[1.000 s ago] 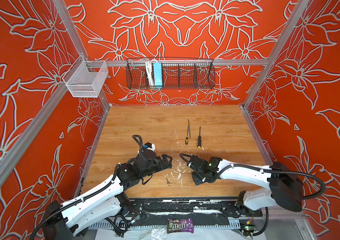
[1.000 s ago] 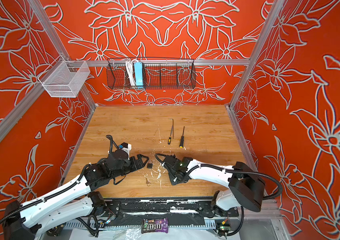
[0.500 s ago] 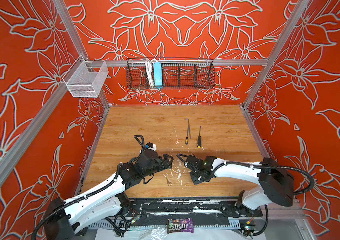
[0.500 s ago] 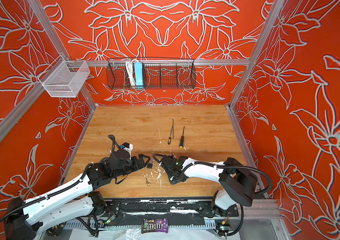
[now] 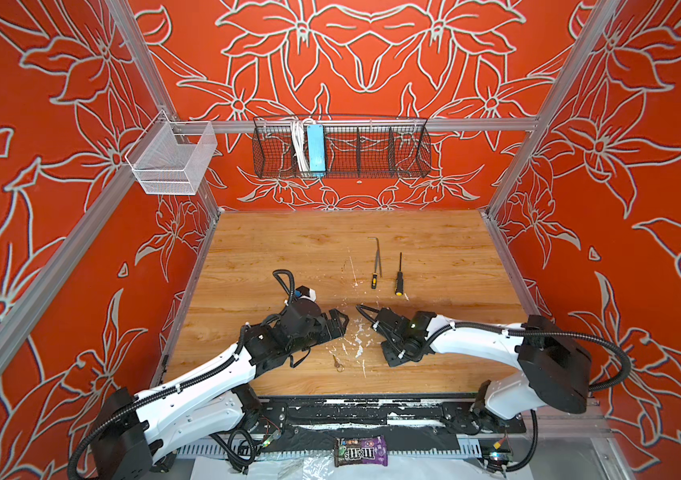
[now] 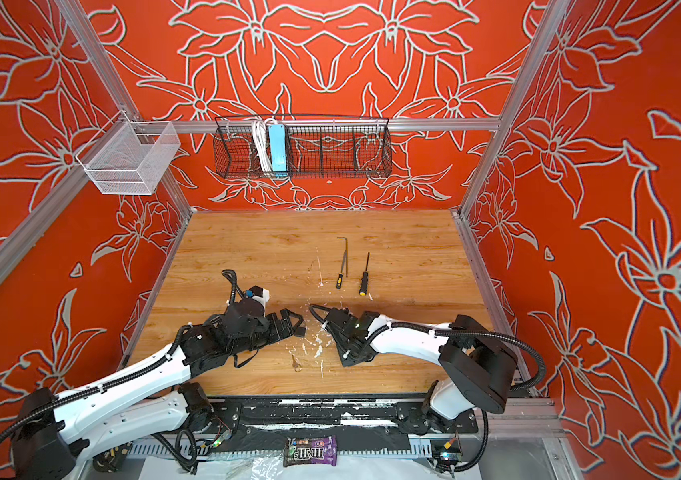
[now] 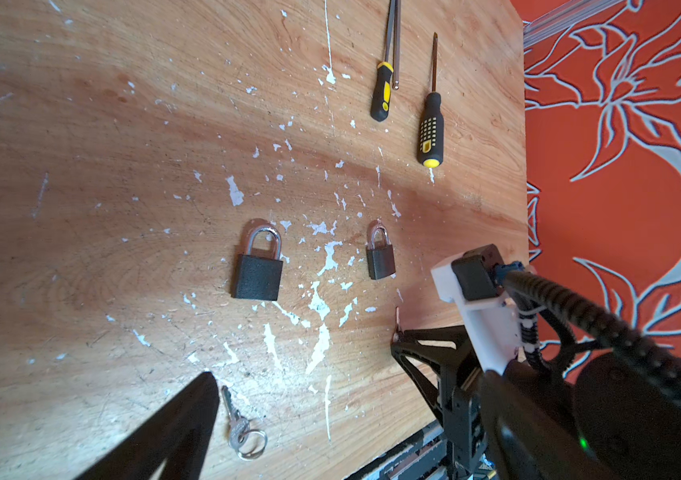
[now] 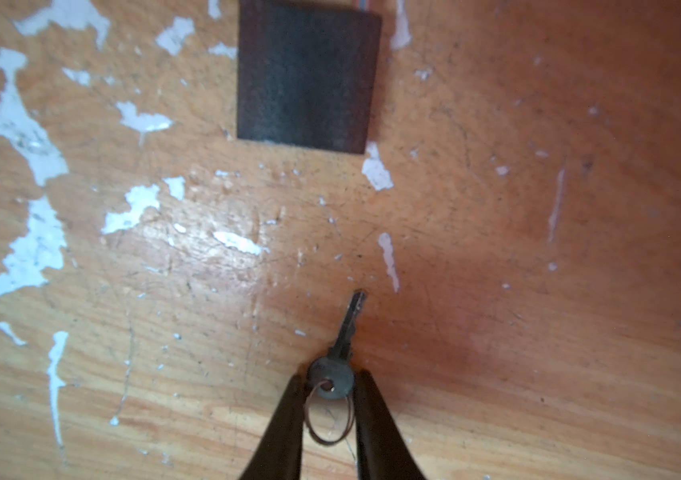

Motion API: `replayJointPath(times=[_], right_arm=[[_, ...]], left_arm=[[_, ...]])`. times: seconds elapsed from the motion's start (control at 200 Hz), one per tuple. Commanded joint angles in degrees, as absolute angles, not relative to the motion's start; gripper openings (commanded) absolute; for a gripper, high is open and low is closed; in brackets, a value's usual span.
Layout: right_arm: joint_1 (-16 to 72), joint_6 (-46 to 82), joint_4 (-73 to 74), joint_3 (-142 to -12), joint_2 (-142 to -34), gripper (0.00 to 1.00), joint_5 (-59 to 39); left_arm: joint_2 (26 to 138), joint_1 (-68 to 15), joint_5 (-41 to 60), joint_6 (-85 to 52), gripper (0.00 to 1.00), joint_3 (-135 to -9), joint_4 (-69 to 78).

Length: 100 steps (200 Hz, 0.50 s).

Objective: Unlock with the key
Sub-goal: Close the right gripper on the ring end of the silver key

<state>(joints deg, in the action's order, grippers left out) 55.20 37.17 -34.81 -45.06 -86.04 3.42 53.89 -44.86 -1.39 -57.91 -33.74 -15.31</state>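
My right gripper (image 8: 331,384) is closing on the round head of a small silver key (image 8: 345,332). Its ring hangs between the fingers and its blade points at a black padlock body (image 8: 307,79) just ahead. In both top views this gripper (image 5: 392,360) (image 6: 347,361) points down at the table's front middle. The left wrist view shows a large padlock (image 7: 257,266) and a small padlock (image 7: 380,257) lying flat with shackles closed. A second key on a ring (image 7: 241,428) (image 5: 337,363) lies beside one finger (image 7: 189,415) of my left gripper (image 5: 340,326), which is open and holds nothing.
Two black-and-yellow screwdrivers (image 5: 374,280) (image 5: 399,284) and a hex key (image 5: 376,249) lie farther back. White paint flecks (image 5: 358,340) mark the wooden table (image 5: 455,270). A black wire basket (image 5: 340,145) and a white mesh basket (image 5: 172,164) hang on the walls. A candy bag (image 5: 360,451) lies in front.
The right gripper's fingers have closed in on the key's head, and that arm's elbow has swung a little to the left. The left arm has barely moved.
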Motion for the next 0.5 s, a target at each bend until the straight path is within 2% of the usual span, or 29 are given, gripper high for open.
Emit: replayJointPath(times=[0.0, 0.265, 0.495], right_arm=[[54.8, 37.2, -35.3, -43.1, -85.9, 0.19, 3.8], [54.7, 36.4, -35.4, -43.2, -84.8, 0.07, 4.1], [54.6, 34.9, -34.1, -42.8, -83.9, 0.03, 4.1]], left_arm=[[54.5, -45.4, -1.6, -58.3, 0.97, -35.5, -14.3], [54.6, -45.5, -1.5, -58.3, 0.97, -36.1, -14.4], [54.0, -45.7, -1.3, -58.7, 0.97, -35.8, -14.3]])
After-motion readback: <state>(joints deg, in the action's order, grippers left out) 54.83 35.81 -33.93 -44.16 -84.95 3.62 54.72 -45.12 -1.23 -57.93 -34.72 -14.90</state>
